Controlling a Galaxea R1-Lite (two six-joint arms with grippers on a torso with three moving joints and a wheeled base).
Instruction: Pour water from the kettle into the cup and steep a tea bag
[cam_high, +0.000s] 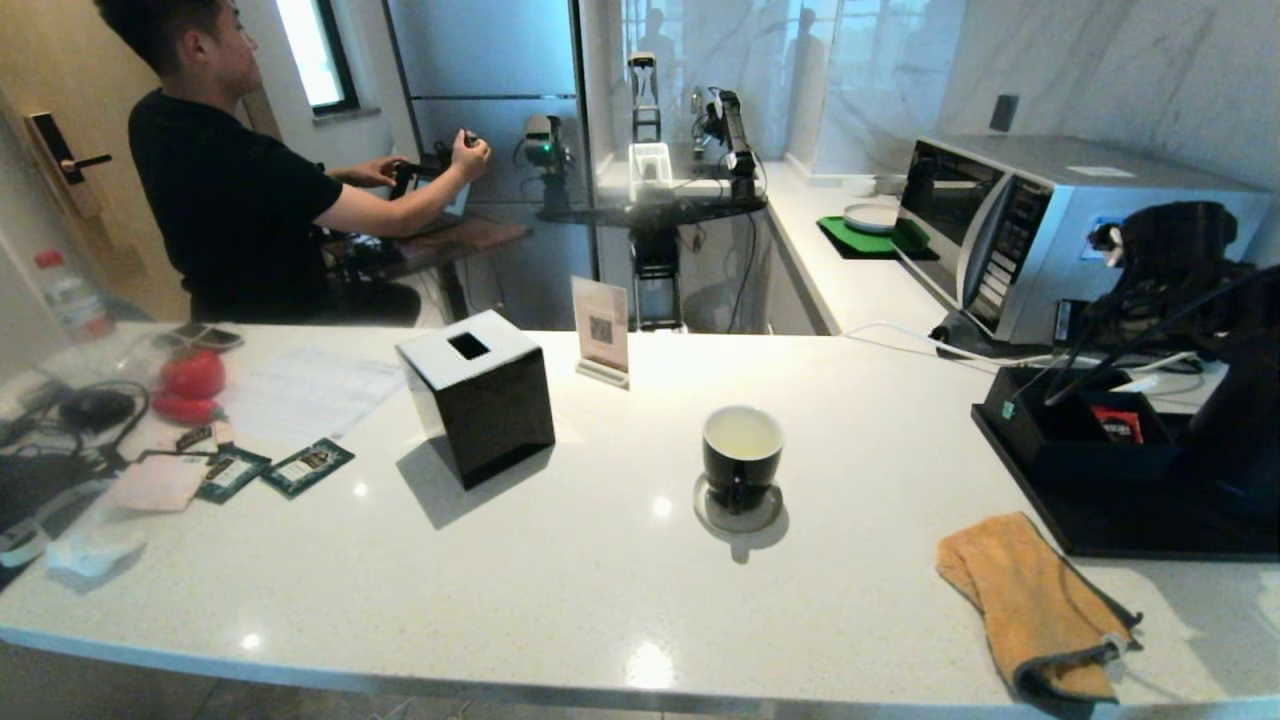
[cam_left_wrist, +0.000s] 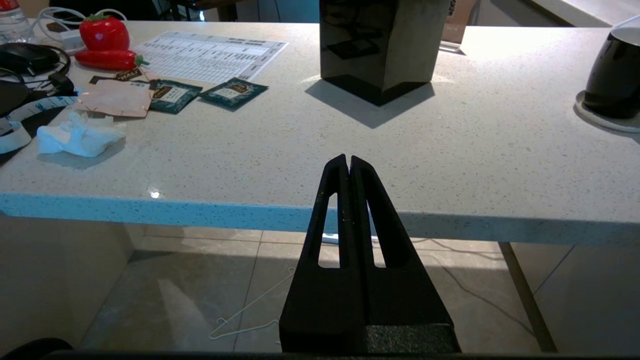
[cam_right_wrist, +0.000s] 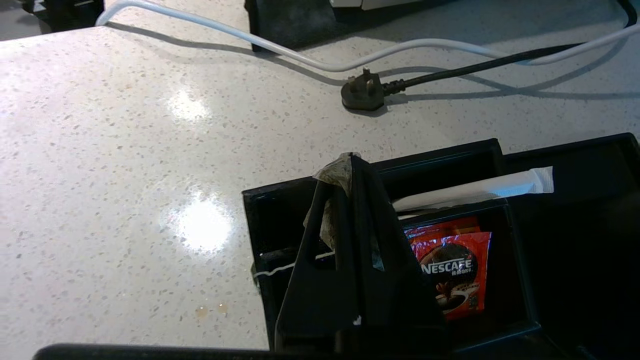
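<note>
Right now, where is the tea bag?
In the right wrist view the tea bag is pinched in the right gripper, above the black organiser box beside the red Nescafe packet.

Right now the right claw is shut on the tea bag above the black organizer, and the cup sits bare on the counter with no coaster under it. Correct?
Not quite. The right claw is shut on the tea bag above the organizer, but the cup stands on a round grey coaster, as the head view shows.
</note>
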